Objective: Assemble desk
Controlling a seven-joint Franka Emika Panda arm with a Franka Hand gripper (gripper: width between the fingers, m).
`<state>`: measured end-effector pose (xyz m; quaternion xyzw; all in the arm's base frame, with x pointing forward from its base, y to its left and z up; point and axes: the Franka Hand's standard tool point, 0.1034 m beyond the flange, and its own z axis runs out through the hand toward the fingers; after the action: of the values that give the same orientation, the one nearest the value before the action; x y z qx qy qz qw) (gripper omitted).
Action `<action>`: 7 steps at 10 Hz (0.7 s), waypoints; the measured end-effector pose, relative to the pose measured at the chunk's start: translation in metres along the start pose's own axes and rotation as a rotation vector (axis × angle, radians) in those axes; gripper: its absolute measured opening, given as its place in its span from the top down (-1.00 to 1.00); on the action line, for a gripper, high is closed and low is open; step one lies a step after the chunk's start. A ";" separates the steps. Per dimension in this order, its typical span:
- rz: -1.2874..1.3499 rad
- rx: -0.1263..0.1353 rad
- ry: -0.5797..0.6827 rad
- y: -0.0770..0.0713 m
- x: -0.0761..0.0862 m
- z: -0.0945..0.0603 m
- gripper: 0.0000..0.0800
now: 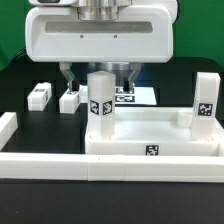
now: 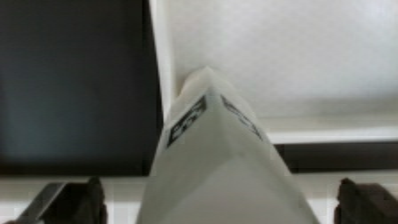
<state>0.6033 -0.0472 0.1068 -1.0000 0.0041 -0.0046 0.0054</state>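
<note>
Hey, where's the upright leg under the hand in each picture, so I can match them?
Exterior view: the leg stands centre-left, at the corner of the tabletop on the exterior view's left, below the hand.
Wrist view: it fills the middle, seen from above, between the hand's open fingers.
Shared landmark: the white tabletop beside the leg.

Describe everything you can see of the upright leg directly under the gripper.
The leg is a white, plastic-looking square post with black-and-white tags on its visible faces. It stands upright at the tabletop's corner on the exterior view's left, with its base meeting the tray. The gripper straddles its top and is open. In the wrist view both fingers stand clear of its sides, so nothing grips it. How firmly it is seated cannot be told.
</note>
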 end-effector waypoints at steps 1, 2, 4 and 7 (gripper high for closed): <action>-0.153 -0.001 0.002 0.000 0.000 -0.001 -0.62; -0.232 -0.003 0.009 -0.003 0.000 -0.002 -0.62; -0.469 -0.003 0.006 -0.003 -0.002 -0.002 -0.62; -0.655 -0.002 -0.002 0.002 -0.003 0.000 -0.62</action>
<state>0.6001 -0.0494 0.1064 -0.9481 -0.3178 -0.0054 0.0026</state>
